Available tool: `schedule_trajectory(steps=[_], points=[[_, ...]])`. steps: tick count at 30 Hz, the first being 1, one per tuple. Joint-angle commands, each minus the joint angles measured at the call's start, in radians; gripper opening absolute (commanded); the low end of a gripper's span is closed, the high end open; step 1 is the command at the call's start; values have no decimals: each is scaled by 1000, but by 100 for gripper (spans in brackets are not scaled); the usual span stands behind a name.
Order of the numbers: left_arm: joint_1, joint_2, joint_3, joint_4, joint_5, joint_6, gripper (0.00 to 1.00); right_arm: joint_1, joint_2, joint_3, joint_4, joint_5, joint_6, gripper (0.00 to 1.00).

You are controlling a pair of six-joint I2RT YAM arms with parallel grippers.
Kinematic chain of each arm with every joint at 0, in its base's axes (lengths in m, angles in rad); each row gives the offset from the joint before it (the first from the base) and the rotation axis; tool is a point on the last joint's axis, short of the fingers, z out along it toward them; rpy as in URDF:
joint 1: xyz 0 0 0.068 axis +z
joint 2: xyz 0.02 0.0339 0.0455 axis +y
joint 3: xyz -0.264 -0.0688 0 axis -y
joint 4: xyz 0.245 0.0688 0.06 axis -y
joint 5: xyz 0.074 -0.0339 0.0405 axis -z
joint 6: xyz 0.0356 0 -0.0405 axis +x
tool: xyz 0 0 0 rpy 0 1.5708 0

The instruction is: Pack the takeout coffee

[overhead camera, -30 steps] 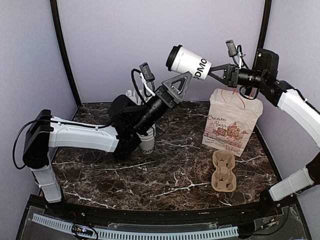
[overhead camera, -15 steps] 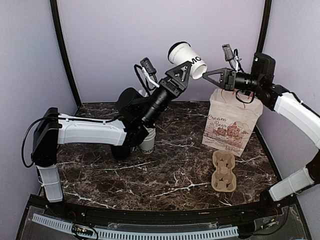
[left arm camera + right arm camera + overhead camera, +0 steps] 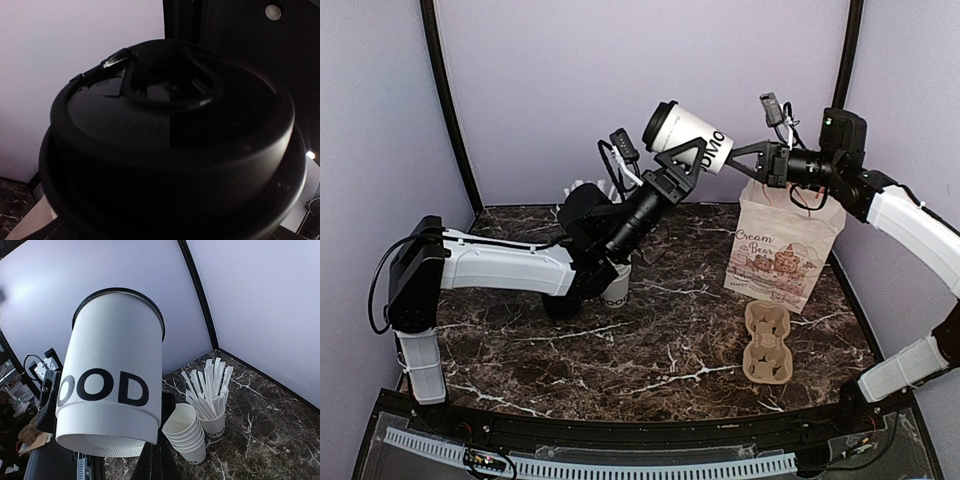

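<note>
Above the bag [image 3: 782, 250], left of its mouth: cup [image 3: 688, 138], in the air, well clear of the surface [image 3: 650, 350].
Cup axis: nearly level, tipped a little, far from upright.
Cup pointing: lid [image 3: 659, 121] end higher and turned away from the bag; base end lower and turned toward the bag side.
Cup look: white paper, narrowing toward the base; black block lettering [image 3: 102, 387] just above the base, "OOD" readable in the right wrist view; underside recessed.
Lid look: black plastic, glossy, domed, seated on the cup; it fills the left wrist view.
Right jaws: closed to a point on the cup's base edge, above the bag's mouth.
Left jaws: spread wide at the cup, on the side away from the bag; one finger [image 3: 682, 165] crosses in front of the cup wall, contact cannot be told.
Bag: white, printed, upright on the surface.
Carrier [image 3: 767, 343]: cardboard, flat, just in front of the bag.
Left of the bag: stack [image 3: 187, 437] and straw cup [image 3: 212, 425], side by side.
</note>
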Motion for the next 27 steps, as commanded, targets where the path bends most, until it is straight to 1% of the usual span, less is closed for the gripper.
schedule_trajectory(steps=[1, 9, 13, 14, 16, 17, 18, 22, 23, 24, 26, 27], points=[[2, -61, -29, 14, -8, 12, 99, 7, 2, -20, 22, -29, -22, 0], [2, -53, -26, 27, -6, 97, 99, 10, -13, -66, 14, -32, -57, 0], [2, -52, -29, 33, 23, 139, 94, 9, -22, -64, -28, -21, -90, 0], [2, -54, -30, 34, 40, 157, 91, 9, -23, -61, -46, -18, -107, 3], [1, -61, -45, 27, 67, 189, 87, 7, -29, -49, -112, -6, -162, 21], [2, -75, -62, 21, 74, 212, 85, 6, -33, -41, -159, 4, -201, 28], [2, -83, -75, 3, 90, 226, 85, 2, -35, -30, -209, 16, -243, 33], [-2, -165, -201, -81, 130, 340, 81, -43, -46, -22, -409, 46, -388, 40], [-3, -195, -262, -93, 130, 381, 80, -64, -51, -34, -433, 42, -409, 41], [-8, -224, -289, -123, 131, 405, 80, -85, -55, -49, -452, 39, -428, 41], [-24, -264, -393, -189, 123, 494, 78, -130, -65, -81, -475, 33, -458, 42], [-32, -275, -414, -218, 111, 560, 77, -142, -71, -97, -483, 31, -471, 42]])
